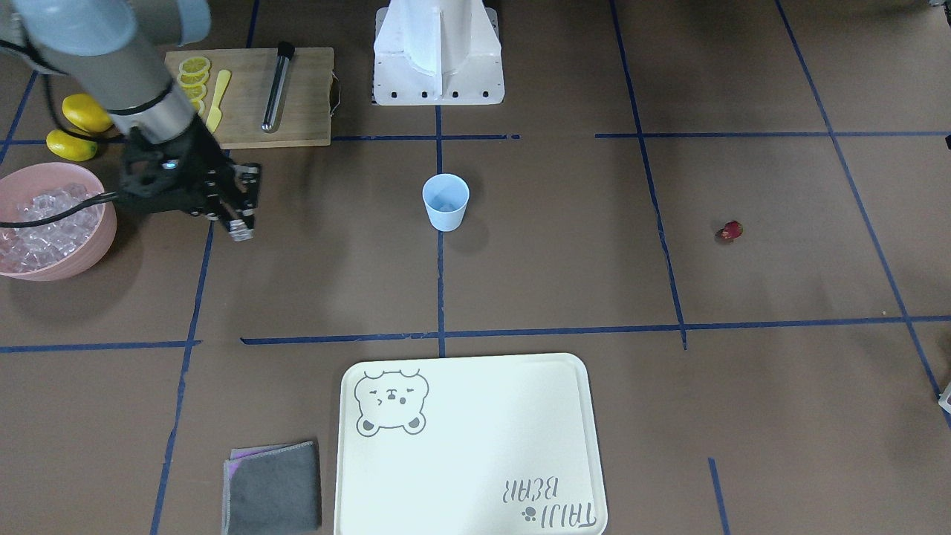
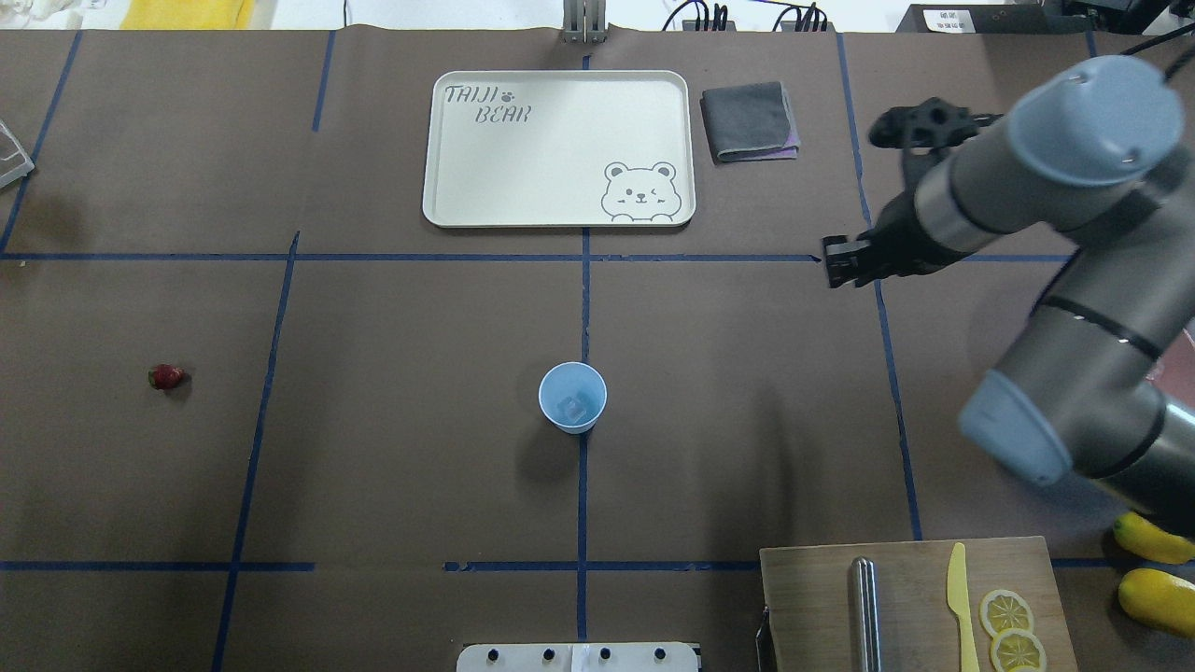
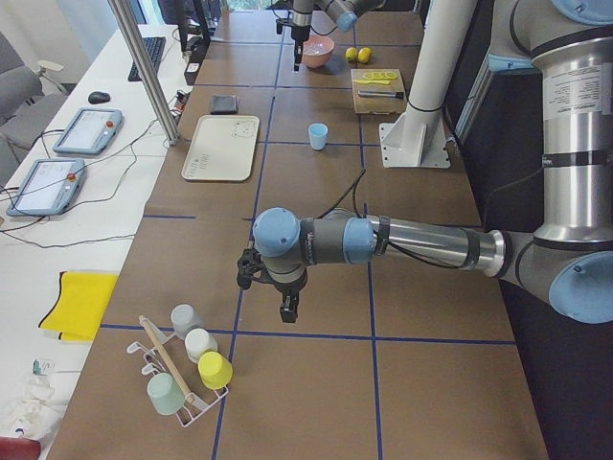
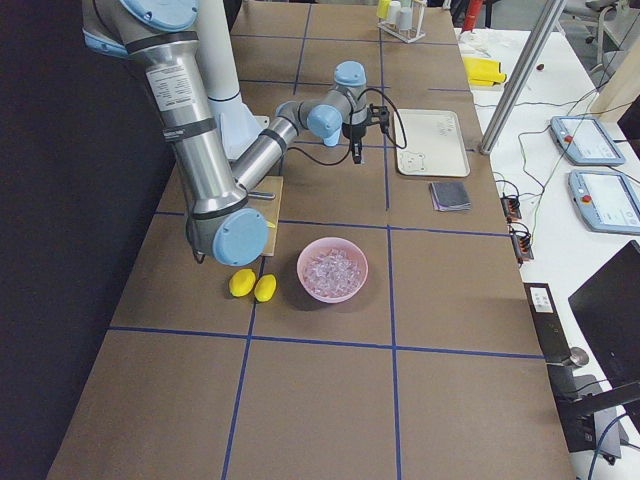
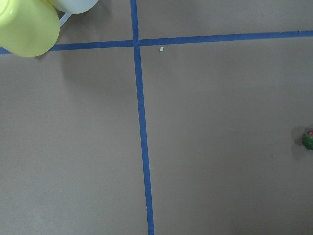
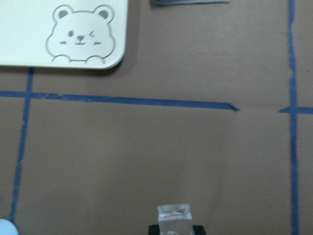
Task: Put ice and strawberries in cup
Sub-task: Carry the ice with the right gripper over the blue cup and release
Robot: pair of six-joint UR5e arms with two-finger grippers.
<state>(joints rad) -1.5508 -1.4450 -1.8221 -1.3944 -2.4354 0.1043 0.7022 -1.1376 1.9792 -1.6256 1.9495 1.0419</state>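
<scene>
- Front-facing view: the right gripper hangs between the pink bowl, heaped with ice, and the cup. You find the cup at its 3 o'clock, upright with its mouth open. The strawberry lies much farther off on the same bearing.
- Overhead view: from the right gripper the cup sits at 8 o'clock, well apart. A loose cube lies inside it. The strawberry lies at 9 o'clock of the cup, on the left arm's half.
- Left-end view: the left gripper points down at the table. You cannot tell from here whether it is wide or narrow.
- Right-end view: the right gripper stands at 12 o'clock of the pink bowl, well clear of it.
- Left wrist view: no fingers show. The strawberry just enters at the 3 o'clock edge.
- Right wrist view: an ice cube is pinched between the narrowed fingertips. A sliver of the cup shows at its 9 o'clock, so judge the carry to run that way.
</scene>
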